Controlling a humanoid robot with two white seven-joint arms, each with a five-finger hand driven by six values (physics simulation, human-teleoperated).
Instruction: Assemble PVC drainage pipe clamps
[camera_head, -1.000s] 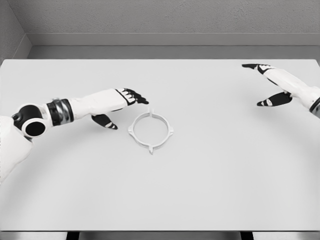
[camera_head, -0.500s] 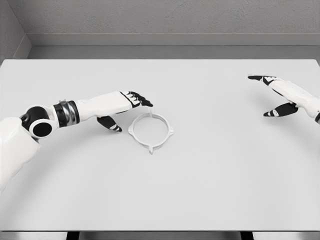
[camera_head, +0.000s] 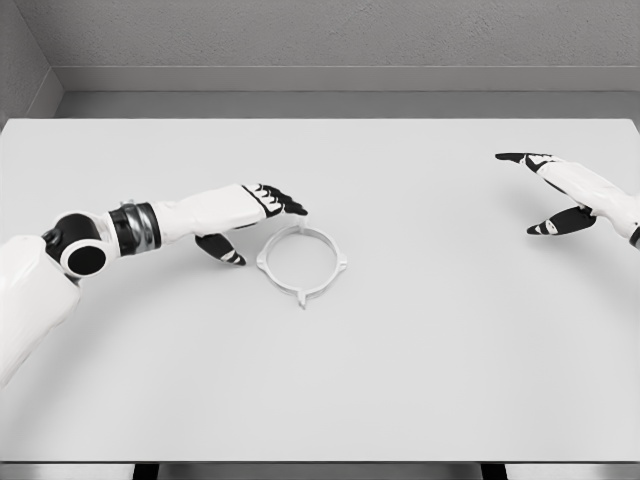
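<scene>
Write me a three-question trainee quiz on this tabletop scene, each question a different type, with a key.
1. True or false: the left hand is gripping the clamp ring.
2. Multiple choice: where does the clamp ring sit on the white table?
A. flat, just left of the middle
B. at the far right edge
C. upright against the back wall
3. Fill in: the hand farther from the ring is the ____ hand.

Key:
1. False; its fingers are spread beside the ring's upper left rim and hold nothing.
2. A
3. right
</scene>
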